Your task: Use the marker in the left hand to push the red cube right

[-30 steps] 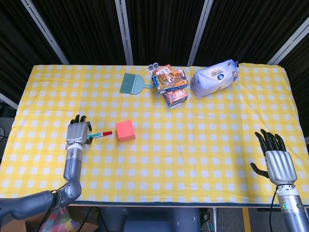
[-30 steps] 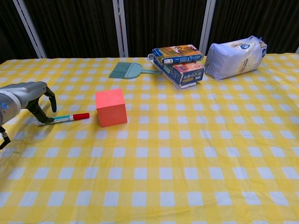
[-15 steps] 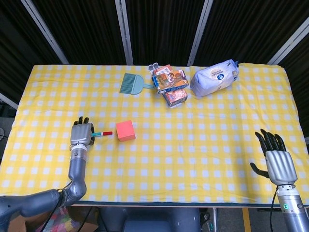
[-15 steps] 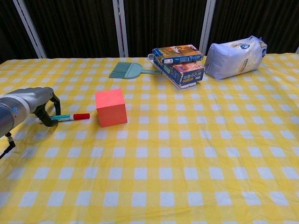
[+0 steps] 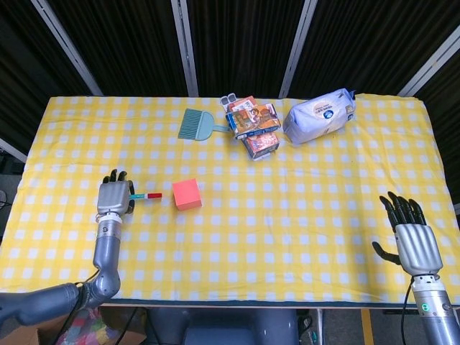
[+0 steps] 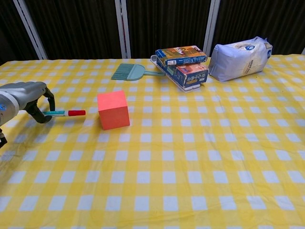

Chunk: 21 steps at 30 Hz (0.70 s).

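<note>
Chest view, far left of the frame: the grey left hand (image 6: 28, 98) has its dark fingers (image 6: 42, 106) curled into a hook around the tail of the slim marker with a teal barrel and red cap (image 6: 65, 113), gripping it. The marker lies roughly level, red cap pointing toward frame right, and seems raised a little off the yellow-and-white checked tablecloth (image 6: 190, 157), with a faint shadow beneath. A small gap separates the cap from the left face of the red cube (image 6: 113, 110), which sits left of centre; the two are not touching.

Head view shows the same left hand (image 5: 115, 195) from above at lower left, back of the hand up, the marker (image 5: 149, 195) sticking out toward the cube (image 5: 187, 194). Only this view shows the right hand (image 5: 411, 237), at the lower right near the table's front edge, fingers spread and holding nothing.

Frame right of the cube the cloth is bare across the middle of the table. Along the upper edge sit a teal hand brush (image 5: 196, 124), a stack of printed cardboard boxes (image 5: 254, 124) and a pale plastic bag (image 5: 321, 115), well apart from the cube.
</note>
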### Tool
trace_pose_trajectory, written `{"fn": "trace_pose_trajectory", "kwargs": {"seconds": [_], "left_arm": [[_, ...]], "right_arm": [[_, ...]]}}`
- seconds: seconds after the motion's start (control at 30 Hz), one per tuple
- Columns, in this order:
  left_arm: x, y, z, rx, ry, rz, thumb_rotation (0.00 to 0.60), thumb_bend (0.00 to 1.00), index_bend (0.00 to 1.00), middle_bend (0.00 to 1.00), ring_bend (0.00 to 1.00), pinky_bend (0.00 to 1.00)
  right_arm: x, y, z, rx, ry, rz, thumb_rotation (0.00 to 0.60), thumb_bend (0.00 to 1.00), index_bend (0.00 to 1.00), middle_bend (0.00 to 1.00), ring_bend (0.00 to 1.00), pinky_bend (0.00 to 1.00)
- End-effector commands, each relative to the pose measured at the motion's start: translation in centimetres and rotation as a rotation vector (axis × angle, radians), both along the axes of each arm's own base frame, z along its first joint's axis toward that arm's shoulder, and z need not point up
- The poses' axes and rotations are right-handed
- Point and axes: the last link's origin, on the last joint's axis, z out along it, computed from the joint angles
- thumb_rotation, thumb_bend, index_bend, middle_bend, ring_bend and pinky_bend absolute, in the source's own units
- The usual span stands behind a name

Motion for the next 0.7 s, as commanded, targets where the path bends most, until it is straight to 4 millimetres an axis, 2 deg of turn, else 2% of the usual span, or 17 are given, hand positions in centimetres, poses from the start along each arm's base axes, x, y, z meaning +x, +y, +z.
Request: {"fn": "trace_pose_trajectory", "kwargs": {"seconds": [0.03, 0.3, 0.7], "left_arm": [[-0.1, -0.1, 0.3, 0.000, -0.003, 0.001, 0.600, 0.54, 0.55, 0.12, 0.02, 0.14], [0.9, 0.1, -0.6, -0.018, -0.009, -0.011, 0.600, 0.53, 0.55, 0.12, 0.02, 0.14], [6.1, 1.3, -3.8, -0.054, -0.033, -0.089, 0.600, 0.53, 0.55, 0.12, 0.02, 0.14]], "right_arm": [[0.0, 0.0, 0.0, 0.000, -0.001, 0.001, 0.600, 0.30, 0.00, 0.00, 0.00, 0.00], [0.0, 0.0, 0.0, -0.002, 0.001, 0.000, 0.600, 0.30, 0.00, 0.00, 0.00, 0.00], [-0.1, 0.1, 0.1, -0.004, -0.005, 0.000, 0.600, 0.30, 0.00, 0.00, 0.00, 0.00]]}}
